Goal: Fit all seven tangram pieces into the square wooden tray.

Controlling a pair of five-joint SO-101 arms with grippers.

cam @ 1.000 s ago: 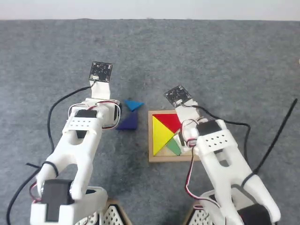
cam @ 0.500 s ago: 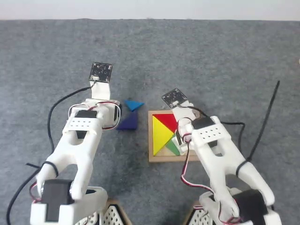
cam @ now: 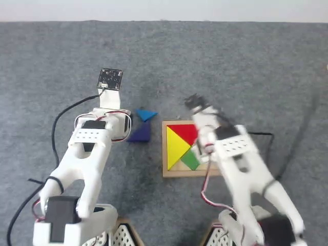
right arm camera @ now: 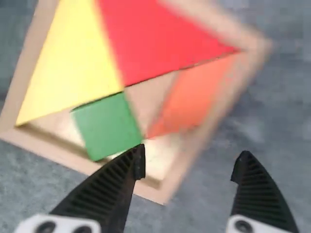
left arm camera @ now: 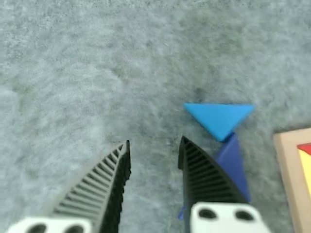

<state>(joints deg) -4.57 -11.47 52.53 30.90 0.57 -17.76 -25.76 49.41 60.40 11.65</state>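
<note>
The left pincer (left arm camera: 153,148) hangs released and empty. The light blue triangle (left arm camera: 219,116) and dark blue piece (left arm camera: 233,162) lie just beside it, toward the wooden tray (cam: 165,154), so the left arm is nearer. The right pincer (right arm camera: 192,155), released, hovers over the tray.

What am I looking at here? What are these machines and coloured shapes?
Two robot arms, left arm and right arm, stand on a grey mat. One picture looks down from above; the others come from a camera on each wrist, showing that arm's black gripper. The left gripper is open and empty, near a light blue triangle and dark blue piece. The right gripper, also open, is over the wooden tray holding a yellow triangle, red triangle, green square and orange piece.
</note>
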